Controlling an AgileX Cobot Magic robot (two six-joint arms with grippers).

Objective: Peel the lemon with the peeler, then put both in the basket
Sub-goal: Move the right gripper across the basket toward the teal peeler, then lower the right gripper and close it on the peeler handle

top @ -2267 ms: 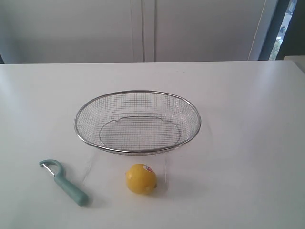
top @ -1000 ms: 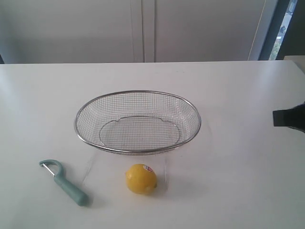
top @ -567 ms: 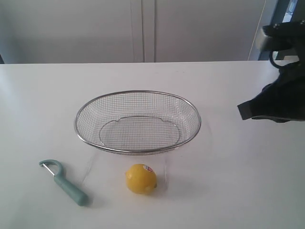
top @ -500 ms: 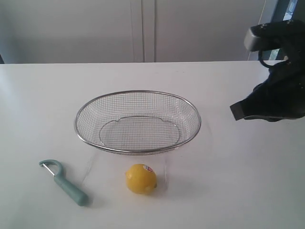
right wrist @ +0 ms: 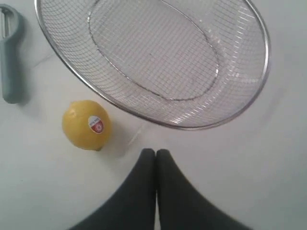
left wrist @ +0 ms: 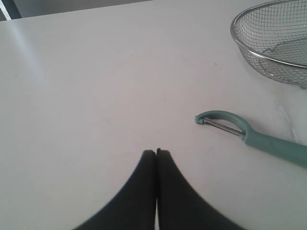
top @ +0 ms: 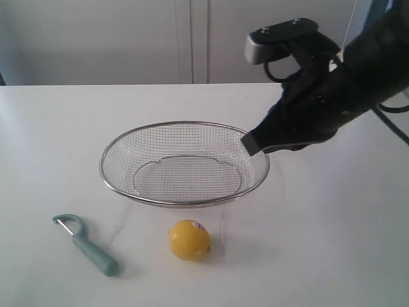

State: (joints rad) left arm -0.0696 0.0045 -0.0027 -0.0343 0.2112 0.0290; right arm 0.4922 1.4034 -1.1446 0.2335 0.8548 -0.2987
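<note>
Lemon (top: 189, 240) sits on the table (top: 332, 243) just beside the basket (top: 101, 167), on its near side in the exterior view. Unpeeled, sticker (top: 199, 226) on its upper right. Peeler (top: 86, 245) lies flat on the table to the lemon's left, apart from it, with its hooked head toward the back-left and its handle running forward. Basket holds nothing.

Looks like a start layout: peeler on the left arm's side, lemon near centre, basket close behind both, so drop-off is a short reach for either arm.

Right gripper (top: 249, 144): jaws pressed together, nothing held. It hangs above the basket's right rim, not touching as far as I can tell. Its wrist view looks down across the basket to the lemon, so my guess is it's heading past the lemon to take the peeler. It has to open first.

Left gripper (left wrist: 156, 152): fingers closed flush, empty, over bare table, out of the exterior view. The peeler is near it in the wrist view, head end closer than the handle. The right gripper likely takes the peeler by the thick handle.

Progress: nothing grasped, nothing peeled.

Risks:
- The round lemon may roll if nudged off-centre.
- The peeler lies flat, so the handle pick needs a low approach.
</note>
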